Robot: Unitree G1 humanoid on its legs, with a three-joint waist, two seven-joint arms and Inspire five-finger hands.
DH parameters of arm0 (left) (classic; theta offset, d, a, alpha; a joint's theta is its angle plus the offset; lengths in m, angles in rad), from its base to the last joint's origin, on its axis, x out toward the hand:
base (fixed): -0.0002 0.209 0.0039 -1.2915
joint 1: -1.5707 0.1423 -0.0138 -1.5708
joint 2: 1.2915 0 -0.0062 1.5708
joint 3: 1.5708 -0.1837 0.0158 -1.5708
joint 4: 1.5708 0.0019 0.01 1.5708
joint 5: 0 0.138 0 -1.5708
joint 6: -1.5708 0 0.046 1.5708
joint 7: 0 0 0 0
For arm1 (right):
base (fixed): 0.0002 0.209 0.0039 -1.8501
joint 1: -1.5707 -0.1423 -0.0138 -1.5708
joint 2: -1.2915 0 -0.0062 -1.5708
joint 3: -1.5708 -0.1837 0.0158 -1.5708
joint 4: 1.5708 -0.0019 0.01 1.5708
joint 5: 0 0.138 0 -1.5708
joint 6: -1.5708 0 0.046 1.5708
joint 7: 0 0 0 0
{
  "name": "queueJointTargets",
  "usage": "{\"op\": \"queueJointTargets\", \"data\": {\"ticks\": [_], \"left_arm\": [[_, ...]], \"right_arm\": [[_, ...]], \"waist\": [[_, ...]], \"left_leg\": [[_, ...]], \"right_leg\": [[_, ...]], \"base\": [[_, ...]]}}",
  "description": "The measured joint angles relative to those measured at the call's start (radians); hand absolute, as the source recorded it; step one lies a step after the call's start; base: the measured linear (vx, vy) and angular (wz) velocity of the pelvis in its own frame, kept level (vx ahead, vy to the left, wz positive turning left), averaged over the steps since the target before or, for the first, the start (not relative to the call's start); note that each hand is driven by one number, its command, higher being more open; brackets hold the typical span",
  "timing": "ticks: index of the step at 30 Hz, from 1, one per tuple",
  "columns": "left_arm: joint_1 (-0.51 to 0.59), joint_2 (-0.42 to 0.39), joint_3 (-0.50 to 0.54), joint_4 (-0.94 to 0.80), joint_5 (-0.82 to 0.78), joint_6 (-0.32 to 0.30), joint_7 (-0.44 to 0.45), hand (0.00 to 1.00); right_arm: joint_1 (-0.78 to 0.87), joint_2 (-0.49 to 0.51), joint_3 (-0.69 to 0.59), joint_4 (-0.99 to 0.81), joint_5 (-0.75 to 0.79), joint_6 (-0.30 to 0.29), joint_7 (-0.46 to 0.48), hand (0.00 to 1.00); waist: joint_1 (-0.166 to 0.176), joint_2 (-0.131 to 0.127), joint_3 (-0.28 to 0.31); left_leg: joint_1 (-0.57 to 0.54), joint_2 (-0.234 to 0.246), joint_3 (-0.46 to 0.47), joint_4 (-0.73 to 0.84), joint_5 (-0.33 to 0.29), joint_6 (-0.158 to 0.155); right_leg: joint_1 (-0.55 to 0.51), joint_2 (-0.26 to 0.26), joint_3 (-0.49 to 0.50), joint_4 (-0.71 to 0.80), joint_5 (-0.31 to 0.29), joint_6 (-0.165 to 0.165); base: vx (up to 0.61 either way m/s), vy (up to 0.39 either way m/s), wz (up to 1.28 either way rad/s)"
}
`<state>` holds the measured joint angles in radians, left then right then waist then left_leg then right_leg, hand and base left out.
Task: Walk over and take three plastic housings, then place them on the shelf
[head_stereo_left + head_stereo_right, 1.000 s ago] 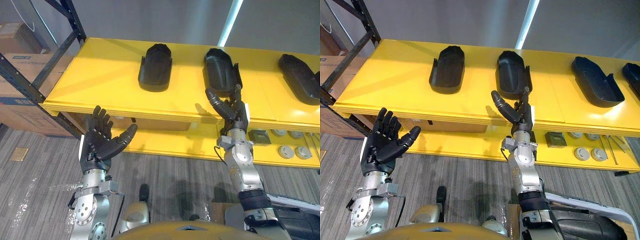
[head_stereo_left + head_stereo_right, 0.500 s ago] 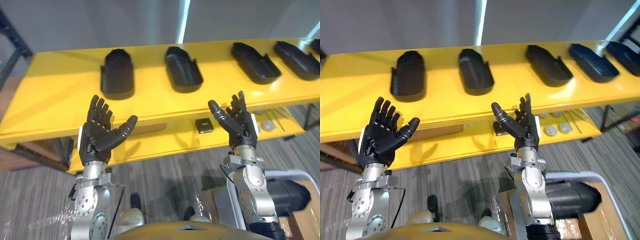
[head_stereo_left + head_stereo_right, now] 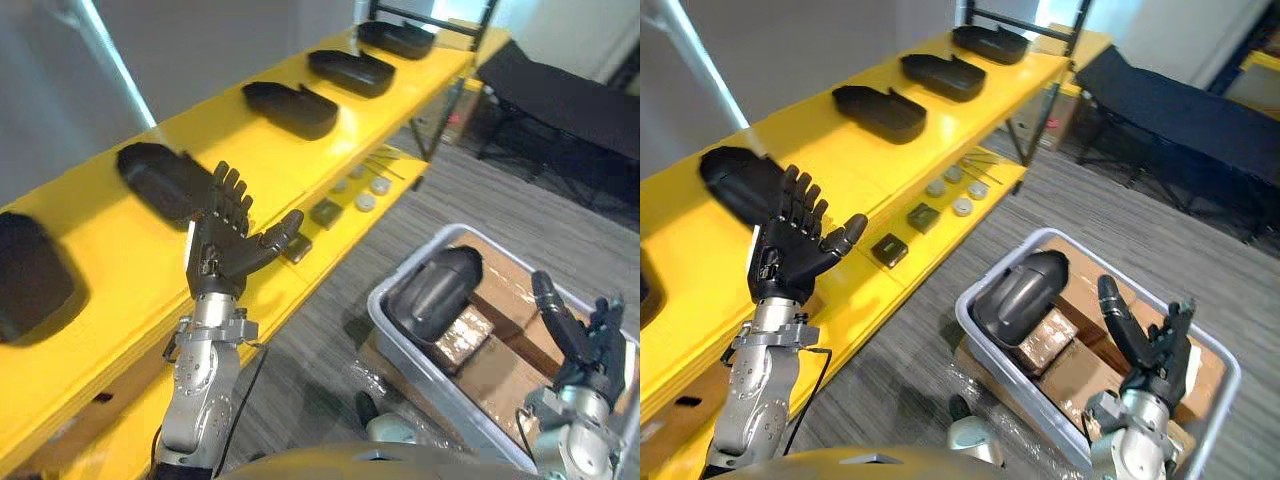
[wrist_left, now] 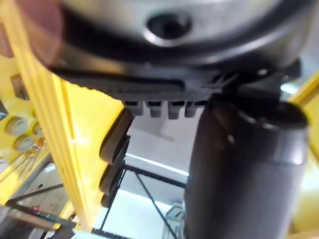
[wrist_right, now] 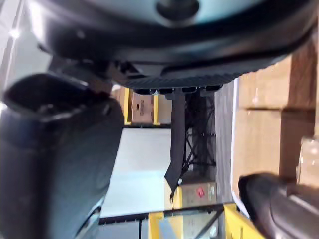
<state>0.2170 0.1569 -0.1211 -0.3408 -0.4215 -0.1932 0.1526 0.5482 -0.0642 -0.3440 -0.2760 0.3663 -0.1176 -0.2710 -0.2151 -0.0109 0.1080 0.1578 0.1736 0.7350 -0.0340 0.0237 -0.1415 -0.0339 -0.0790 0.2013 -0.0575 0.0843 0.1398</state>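
1. Fingers spread on both, holding nothing: our left hand (image 3: 222, 255) is raised by the yellow shelf (image 3: 250, 160), our right hand (image 3: 590, 345) over the grey bin (image 3: 395, 335).
2. A plastic housing (image 3: 432, 292) lies in that bin.
3. We judge pickup comes next: reach down and grasp it.

a workshop or factory storeroom: long yellow shelf boards (image 3: 975, 105) on a dark steel rack frame (image 3: 1030, 22) carry a row of black plastic housings (image 3: 878, 112), with small round parts (image 3: 962, 207) laid out on the lower board. a grey plastic tote (image 3: 970, 332) of cardboard boxes (image 3: 1045, 340) sits on the grey streaked floor (image 3: 1120, 230), with a black folding cot (image 3: 1180, 110) beyond.
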Motion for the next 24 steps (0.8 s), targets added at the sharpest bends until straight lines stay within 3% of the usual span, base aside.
{"op": "queueJointTargets", "data": {"ticks": [3,5,6,8,9,12,15,20,24], "left_arm": [[-0.022,-0.001,0.001,0.024,0.001,0.004,0.015,1.0],[-0.023,-0.005,0.007,0.02,0.002,0.004,0.02,1.0],[-0.019,-0.015,0.021,0.012,0.003,0.005,0.025,1.0],[-0.002,-0.026,0.051,0.002,0.003,0.009,0.029,1.0],[0.02,-0.026,0.067,-0.015,0.003,0.014,0.029,1.0],[0.063,-0.044,0.118,-0.046,0.005,0.011,0.029,1.0],[0.083,-0.059,0.14,-0.046,0.009,0.007,0.044,1.0],[0.089,-0.068,0.116,-0.046,0.035,-0.033,0.043,1.0],[0.059,-0.069,0.096,-0.046,0.04,-0.045,0.016,1.0]], "right_arm": [[-0.009,-0.001,0.003,0.0,-0.003,-0.013,0.041,1.0],[-0.034,-0.005,0.004,0.0,-0.006,-0.018,0.071,1.0],[-0.079,-0.03,0.003,0.0,-0.006,-0.022,0.089,1.0],[-0.172,-0.074,0.029,0.031,-0.006,-0.021,0.097,1.0],[-0.212,-0.093,0.054,0.053,-0.006,-0.02,0.097,1.0],[-0.287,-0.127,0.159,0.1,-0.008,-0.018,0.098,1.0],[-0.299,-0.127,0.23,0.126,-0.005,-0.006,0.117,1.0],[-0.309,-0.112,0.247,0.23,0.076,-0.003,0.13,1.0],[-0.263,-0.016,0.243,0.284,0.081,-0.009,0.106,1.0]], "waist": [[-0.007,0.006,0.0],[0.017,0.013,-0.001],[0.057,0.041,0.006],[0.094,0.059,0.024],[0.109,0.061,0.023],[0.149,0.058,0.025],[0.189,0.054,0.027],[0.181,0.057,0.037],[0.181,0.072,0.119]], "left_leg": [[0.0,0.016,0.015,0.038,-0.021,-0.005],[-0.033,0.022,-0.144,0.106,-0.072,0.028],[-0.068,0.03,-0.334,0.158,-0.151,0.027],[-0.092,-0.009,-0.489,0.223,-0.236,0.014],[-0.104,-0.025,-0.53,0.253,-0.265,0.024],[-0.164,-0.03,-0.545,0.36,-0.316,0.034],[-0.189,-0.037,-0.556,0.393,-0.327,0.04],[-0.231,-0.041,-0.611,0.452,-0.344,0.052],[-0.202,-0.054,-0.658,0.502,-0.371,0.064]], "right_leg": [[-0.01,0.014,0.029,-0.003,0.003,-0.001],[-0.024,0.021,0.064,-0.005,0.02,-0.014],[-0.034,0.042,0.111,-0.017,0.044,-0.017],[-0.044,0.046,0.163,-0.016,0.055,-0.005],[-0.049,0.046,0.179,-0.013,0.058,-0.001],[-0.068,0.039,0.194,-0.013,0.068,0.014],[-0.08,0.028,0.186,-0.016,0.07,0.017],[-0.076,0.024,0.146,-0.002,0.064,0.01],[-0.089,0.047,0.147,0.107,0.044,0.011]], "base": [[-0.04,-0.072,-0.41],[-0.03,-0.057,-0.64],[-0.03,0.024,-0.89],[-0.08,0.115,-0.85],[-0.08,0.133,-0.57],[-0.09,0.143,-0.17],[-0.08,0.099,0.08],[0.0,0.05,0.2],[-0.07,0.045,-0.21]]}}
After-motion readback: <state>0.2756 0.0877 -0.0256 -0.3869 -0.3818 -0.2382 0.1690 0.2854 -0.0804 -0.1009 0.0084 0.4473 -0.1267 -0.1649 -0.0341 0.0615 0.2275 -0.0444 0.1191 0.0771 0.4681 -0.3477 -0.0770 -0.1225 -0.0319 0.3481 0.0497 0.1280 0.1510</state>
